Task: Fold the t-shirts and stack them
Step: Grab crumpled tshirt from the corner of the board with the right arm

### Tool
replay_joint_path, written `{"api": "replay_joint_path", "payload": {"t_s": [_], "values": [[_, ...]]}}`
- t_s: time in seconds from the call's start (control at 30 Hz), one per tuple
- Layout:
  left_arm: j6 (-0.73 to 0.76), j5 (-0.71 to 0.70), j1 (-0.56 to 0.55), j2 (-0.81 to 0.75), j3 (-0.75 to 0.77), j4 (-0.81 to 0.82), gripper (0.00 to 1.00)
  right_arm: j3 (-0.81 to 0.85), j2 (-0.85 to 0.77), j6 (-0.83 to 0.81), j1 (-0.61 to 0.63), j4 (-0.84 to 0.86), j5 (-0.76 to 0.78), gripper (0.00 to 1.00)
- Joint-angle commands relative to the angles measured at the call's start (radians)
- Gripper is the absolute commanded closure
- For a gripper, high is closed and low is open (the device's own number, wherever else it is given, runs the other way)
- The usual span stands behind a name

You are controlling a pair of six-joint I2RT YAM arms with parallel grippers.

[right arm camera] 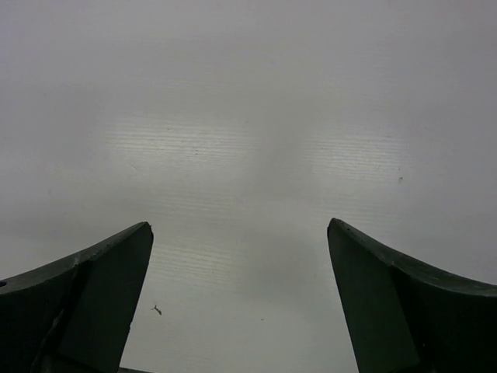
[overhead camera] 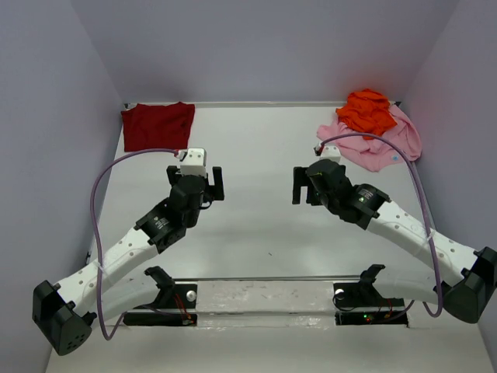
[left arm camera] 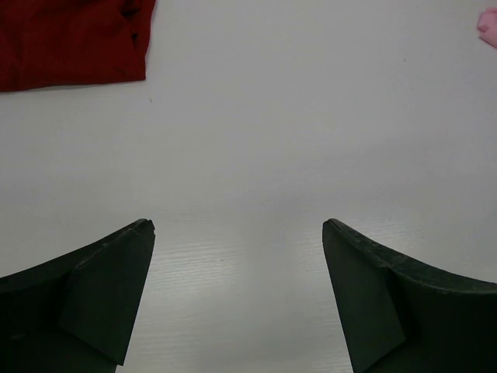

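The dark red t-shirt (overhead camera: 158, 125) lies folded flat at the table's far left corner; it also shows at the top left of the left wrist view (left arm camera: 70, 39). The orange t-shirt (overhead camera: 366, 111) lies crumpled on top of the pink t-shirt (overhead camera: 377, 144) at the far right corner. A pink edge (left arm camera: 488, 27) shows at the right of the left wrist view. My left gripper (overhead camera: 203, 184) is open and empty over bare table at centre left. My right gripper (overhead camera: 304, 186) is open and empty at centre right, near the pink shirt's near edge.
The white table (overhead camera: 256, 155) is walled at the back and on both sides. A transparent strip with the arm mounts (overhead camera: 264, 299) runs along the near edge. Purple cables (overhead camera: 101, 186) loop beside each arm.
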Motion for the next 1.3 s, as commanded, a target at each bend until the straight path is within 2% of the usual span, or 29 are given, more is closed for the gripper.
{"api": "replay_joint_path", "payload": {"t_s": [0.0, 0.1, 0.17, 0.27, 0.3, 0.33, 0.37, 0.67, 0.97, 1.27], "values": [[0.001, -0.009, 0.004, -0.015, 0.007, 0.021, 0.01, 0.045, 0.013, -0.028, 0.006, 0.103, 0.103, 0.0], [-0.016, 0.009, 0.01, -0.043, 0.009, 0.032, 0.01, 0.066, 0.056, -0.042, -0.012, 0.216, 0.207, 0.0], [-0.008, 0.037, 0.016, -0.058, -0.006, 0.046, 0.01, 0.115, 0.178, -0.077, -0.055, 0.25, 0.215, 0.0], [-0.008, 0.01, 0.016, -0.036, -0.003, 0.024, 0.01, 0.352, 0.407, -0.109, -0.176, 0.232, 0.157, 0.01], [-0.01, -0.015, 0.016, -0.011, 0.006, 0.006, 0.01, 0.452, 0.511, -0.112, -0.254, 0.188, 0.113, 0.02], [-0.01, -0.026, 0.016, -0.011, 0.006, 0.006, 0.01, 0.453, 0.512, -0.112, -0.255, 0.187, 0.112, 0.03], [-0.008, -0.033, 0.016, 0.009, 0.015, -0.003, 0.01, 0.534, 0.592, -0.112, -0.273, 0.166, 0.096, 0.03], [-0.01, -0.044, 0.023, 0.031, 0.021, -0.006, 0.01, 0.752, 0.83, -0.147, -0.456, 0.177, 0.039, 0.03], [-0.01, -0.015, 0.023, -0.002, 0.009, 0.001, 0.01, 0.999, 1.044, -0.258, -0.592, 0.18, 0.115, 0.03], [-0.002, 0.011, 0.025, -0.017, 0.004, 0.02, 0.01, 1.22, 1.246, -0.325, -0.638, 0.201, 0.129, 0.03]]}}
